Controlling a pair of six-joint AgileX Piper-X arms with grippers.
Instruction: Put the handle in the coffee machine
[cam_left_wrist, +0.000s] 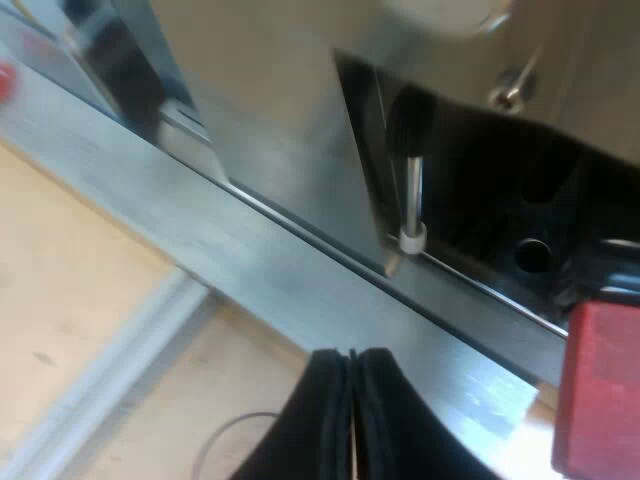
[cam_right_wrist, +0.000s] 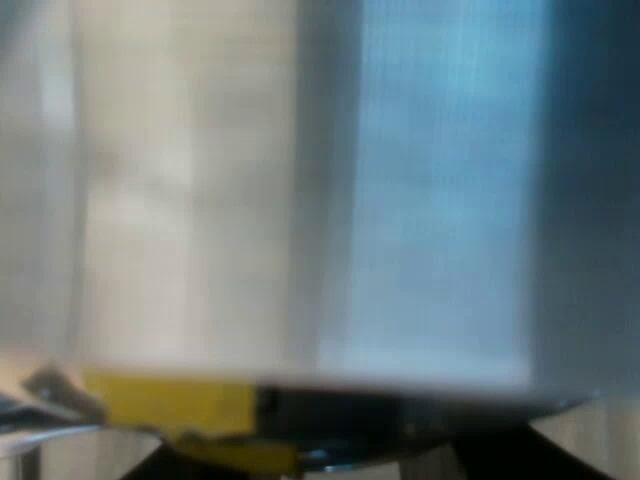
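Your left gripper (cam_left_wrist: 352, 400) has its fingers pressed together w/ nothing between them, hanging over the wooden table (cam_left_wrist: 70, 280) just off the espresso machine (cam_left_wrist: 270, 110) and its steel base edge. The handle's red end (cam_left_wrist: 602, 390) sits at the machine's front, near the gripper but apart from it; can't tell if the holder is locked in. A thin metal rod (cam_left_wrist: 411, 190) w/ a black top stands in the dark recess. Your right gripper (cam_right_wrist: 330, 465) is close to a pale metal face; can't tell its state.

The handle (cam_left_wrist: 598, 392) sits just before the espresso machine (cam_left_wrist: 270, 120).
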